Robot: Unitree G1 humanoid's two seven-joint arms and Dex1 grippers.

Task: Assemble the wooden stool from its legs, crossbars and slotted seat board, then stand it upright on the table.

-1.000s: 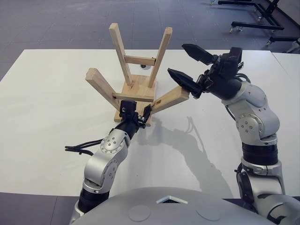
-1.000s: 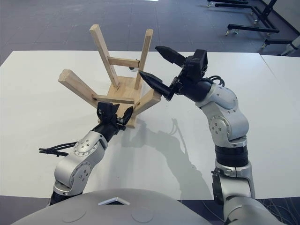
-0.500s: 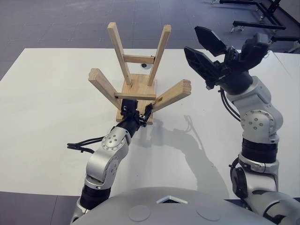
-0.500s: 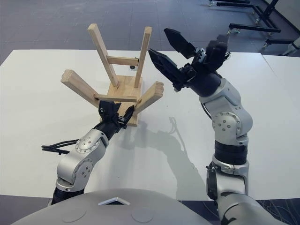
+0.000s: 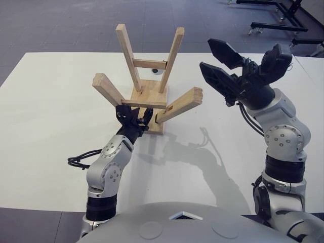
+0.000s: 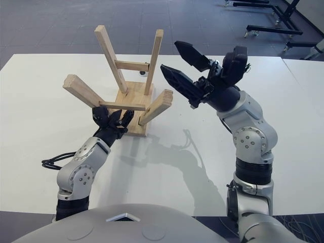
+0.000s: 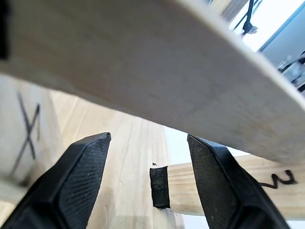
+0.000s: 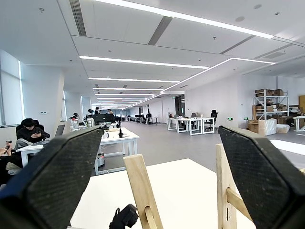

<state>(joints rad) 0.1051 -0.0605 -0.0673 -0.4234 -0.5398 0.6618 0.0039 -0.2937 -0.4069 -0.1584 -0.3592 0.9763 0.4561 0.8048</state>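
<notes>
The stool [image 5: 147,93] is pale bare wood, matt, its grain plain to see. The surface [image 5: 50,116] beneath is white, smooth and matt. The left end effector [image 5: 134,114] and right end effector [image 5: 206,53] wear black, finely pebbled matt pads [image 7: 86,167].

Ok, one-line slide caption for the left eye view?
Legs-up wooden stool on the white table; left gripper open at its near edge, right gripper open, hovering beside it.

The stool [image 5: 147,96] stands upside down before me, left of the middle of the table [image 5: 50,111]. It is pale wood, its seat board [image 5: 149,93] down on the white top. Two far legs [image 5: 129,55] rise steeply, joined by a crossbar [image 5: 150,64]. Two near legs [image 5: 182,104] splay low to left and right, a second crossbar [image 5: 136,104] between them.
</notes>
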